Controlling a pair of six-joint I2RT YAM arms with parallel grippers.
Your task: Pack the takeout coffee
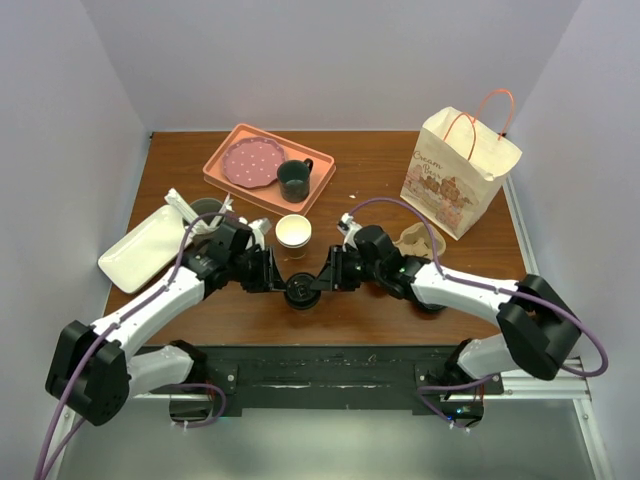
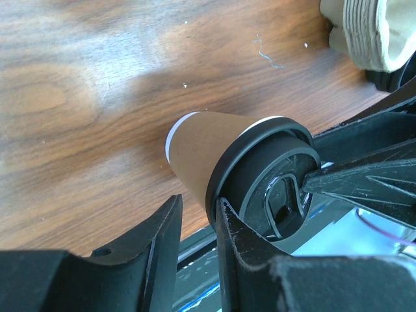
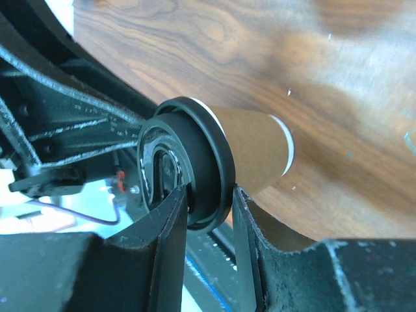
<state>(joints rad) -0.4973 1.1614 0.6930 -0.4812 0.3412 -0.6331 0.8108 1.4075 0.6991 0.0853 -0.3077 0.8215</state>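
Top external view has the takeout coffee [image 1: 300, 292] upright, lid upward, at the near middle of the wooden table [image 1: 380, 165]. The left gripper [image 1: 281, 284] meets it from the left and the right gripper [image 1: 321, 281] from the right. Whether its base rests on the wood is unclear. Left wrist view gives its look best: a tan-brown paper body tapering to a thin white ring at the base, a white sliver under the rim, and a round black plastic lid [image 2: 273, 175] with a raised centre and an oblong sip hole. Right wrist view shows the right gripper clenched on the lid's rim, one finger on either side. The left gripper's fingers [image 2: 162, 237] stand narrowly apart with the rim at their tips; I cannot tell whether they pinch it. Just beyond the coffee stands an open lidless paper cup [image 1: 293, 232], and right of that lies a cardboard cup carrier [image 1: 415, 240]. A printed paper bag [image 1: 458, 170] with red handles stands at far right. A pink tray [image 1: 218, 176] at the back, left of centre, carries a dotted pink plate [image 1: 252, 162] and a dark green mug [image 1: 293, 180].
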